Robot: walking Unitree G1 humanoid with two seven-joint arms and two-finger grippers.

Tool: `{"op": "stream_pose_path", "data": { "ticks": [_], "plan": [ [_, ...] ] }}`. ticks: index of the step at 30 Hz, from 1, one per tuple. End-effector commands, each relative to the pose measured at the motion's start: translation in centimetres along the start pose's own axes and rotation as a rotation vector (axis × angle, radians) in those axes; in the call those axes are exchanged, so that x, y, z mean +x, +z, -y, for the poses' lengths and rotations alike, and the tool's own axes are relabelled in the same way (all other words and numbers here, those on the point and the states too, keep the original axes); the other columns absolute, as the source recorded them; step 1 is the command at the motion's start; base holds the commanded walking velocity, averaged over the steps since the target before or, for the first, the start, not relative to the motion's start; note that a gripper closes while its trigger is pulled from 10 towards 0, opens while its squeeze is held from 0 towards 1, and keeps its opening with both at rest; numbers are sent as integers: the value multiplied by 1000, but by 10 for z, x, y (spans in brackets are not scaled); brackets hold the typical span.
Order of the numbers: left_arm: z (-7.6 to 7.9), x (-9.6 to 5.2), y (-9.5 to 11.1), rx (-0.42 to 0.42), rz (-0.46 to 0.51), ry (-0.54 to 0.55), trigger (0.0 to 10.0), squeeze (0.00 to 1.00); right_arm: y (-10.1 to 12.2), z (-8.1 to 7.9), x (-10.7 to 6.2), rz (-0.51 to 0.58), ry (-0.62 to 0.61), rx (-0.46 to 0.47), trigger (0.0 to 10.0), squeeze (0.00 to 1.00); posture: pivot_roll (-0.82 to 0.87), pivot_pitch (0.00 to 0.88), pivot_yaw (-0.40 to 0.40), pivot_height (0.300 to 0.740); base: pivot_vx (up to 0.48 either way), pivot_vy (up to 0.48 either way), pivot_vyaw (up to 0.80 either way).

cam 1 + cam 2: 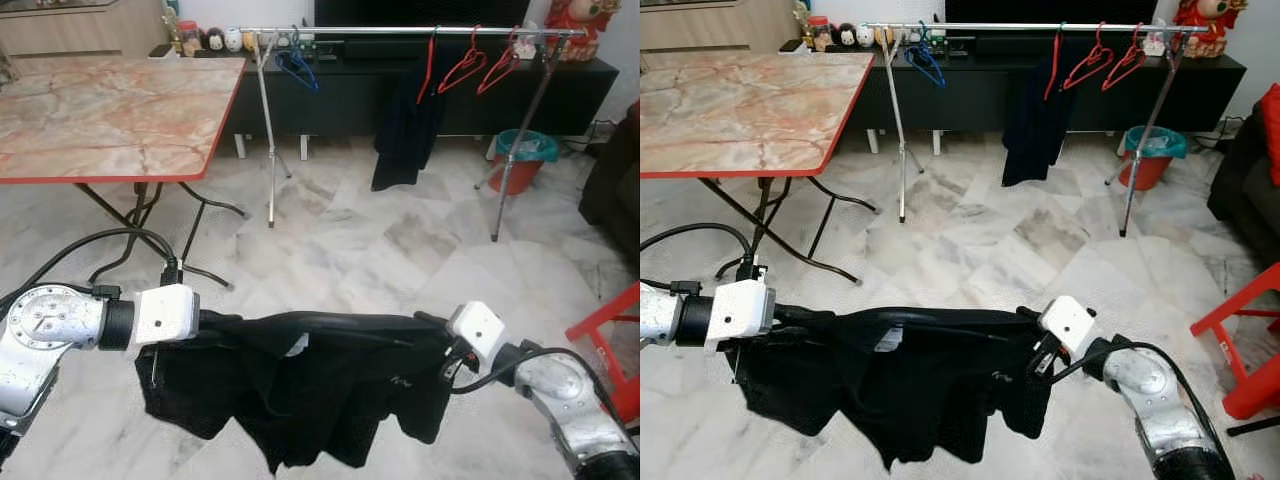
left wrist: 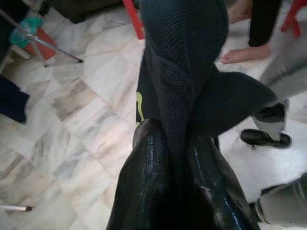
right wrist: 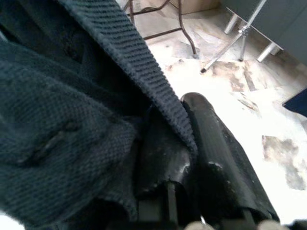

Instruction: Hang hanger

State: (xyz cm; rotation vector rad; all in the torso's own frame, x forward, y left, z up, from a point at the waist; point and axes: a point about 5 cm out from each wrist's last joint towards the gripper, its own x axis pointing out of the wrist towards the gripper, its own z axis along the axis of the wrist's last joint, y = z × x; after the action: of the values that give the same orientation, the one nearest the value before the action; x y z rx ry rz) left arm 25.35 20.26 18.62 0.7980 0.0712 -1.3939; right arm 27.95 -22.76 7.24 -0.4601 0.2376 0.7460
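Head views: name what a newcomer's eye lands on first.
A black garment stretched in the foreground between the left gripper and the right gripper, each shut on an edge of it. Behind, across the marble floor, a rail carries red hangers and a dark garment.

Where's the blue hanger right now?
In the head views, the blue hanger hangs near the left end of the clothes rail, just right of the marble table and well left of the three red hangers.
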Motion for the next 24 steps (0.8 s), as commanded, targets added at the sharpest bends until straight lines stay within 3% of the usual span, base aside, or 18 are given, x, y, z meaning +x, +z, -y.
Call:
{"op": "stream_pose_path", "data": {
  "ticks": [1, 3, 5, 9, 10, 11, 12, 14, 15, 16, 17, 24],
  "plan": [
    [-7, -16, 10, 93, -22, -13, 10000, 0, -29, 16, -28, -148, -80, 64, 0, 0, 86, 0, -4, 740, 0, 0, 0],
    [-6, -16, -1, 131, -156, -63, 10000, 0, -30, 19, -31, -161, -80, 54, 0, 0, 86, 0, -3, 740, 0, 0, 0],
    [-6, -15, -6, 177, -208, -78, 10000, 0, -30, 23, -32, -169, -92, 47, 0, 0, 82, 0, -1, 740, 0, 0, 0],
    [-9, -4, -3, 167, -151, -24, 10000, 0, -25, 25, -27, -133, -120, 51, 0, 0, 77, 0, 1, 740, 0, 0, 0],
    [-9, -2, -2, 164, -135, -14, 10000, 0, -23, 25, -24, -116, -129, 58, 1412, 0, 78, 0, 1, 740, 0, 0, 0],
    [-9, 0, -2, 157, -114, 0, 10000, 0, -21, 24, -21, -96, -144, 68, 7843, 0, 78, 0, 0, 740, 0, 0, 0],
    [-10, 2, -1, 152, -99, 13, 10000, 0, -19, 23, -18, -81, -151, 81, 10000, 0, 79, 0, 1, 740, 0, 0, 0],
    [-9, 4, -1, 142, -84, 26, 10000, 0, -17, 20, -14, -57, -150, 102, 10000, 0, 79, 0, 1, 740, 0, 0, 0],
    [-9, 5, -2, 139, -75, 35, 10000, 0, -15, 19, -11, -33, -154, 124, 10000, 929, 81, 0, 1, 740, 0, 0, 0],
    [-9, 5, -2, 139, -75, 35, 10000, 0, -15, 19, -11, -33, -154, 124, 10000, 929, 81, 0, 1, 740, 0, 0, 0],
    [-8, 6, -2, 139, -75, 34, 10000, 0, -14, 17, -9, -20, -150, 140, 10000, 1000, 83, 0, 2, 740, 0, 0, 0],
    [-6, 9, -4, 132, -70, 23, 10000, 0, -9, 16, -5, 20, -147, 149, 10000, 1000, 80, 0, 2, 740, 0, 0, 0]
  ]
}}
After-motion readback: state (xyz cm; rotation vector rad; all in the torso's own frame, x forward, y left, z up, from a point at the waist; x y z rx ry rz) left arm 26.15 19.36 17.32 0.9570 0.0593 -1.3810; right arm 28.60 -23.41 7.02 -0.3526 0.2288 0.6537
